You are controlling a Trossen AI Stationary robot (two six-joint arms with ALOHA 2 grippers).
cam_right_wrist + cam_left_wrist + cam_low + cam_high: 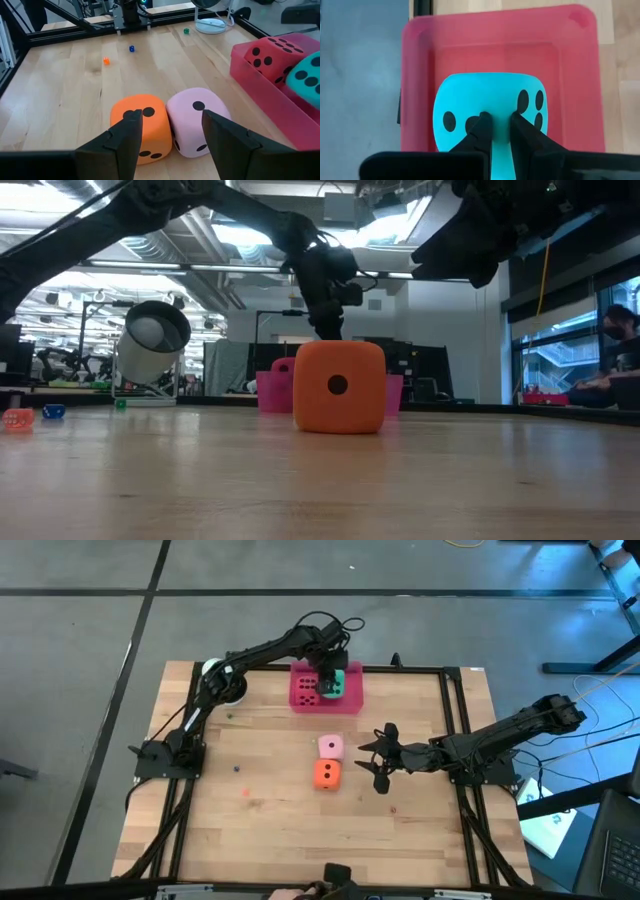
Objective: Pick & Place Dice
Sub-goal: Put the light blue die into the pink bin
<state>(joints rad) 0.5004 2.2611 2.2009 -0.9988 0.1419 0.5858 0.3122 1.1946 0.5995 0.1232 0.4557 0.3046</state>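
Left end effector: mine, over the pink tray at the far edge of the tabletop, fingers pinched into the top of the green die, clamped on it.
Right end effector: mine, high over the middle of the tabletop, fingers spread apart and holding nothing, pointed at the pink and orange dice.
Green die: inside the tray, in the right-hand part as seen from above; in my left wrist view it looks cyan, with dark pips on its faces.
Red die: inside the same tray, just beside the green one, on its left from above.
Pink die: on the bare wood near the middle of the tabletop, outside the tray, one pip up.
Orange die: touching the pink die, on the side nearer the front edge; the low view shows one dark pip on its facing side.
Pink tray: rectangular, against the far frame rail, holding the red and green dice.
Tabletop: light wooden planks inside a black frame.
Small bits: tiny blue, orange and green pieces scattered on the left part of the wood, well apart from the dice.
White round object: at the far left corner, near my left arm.
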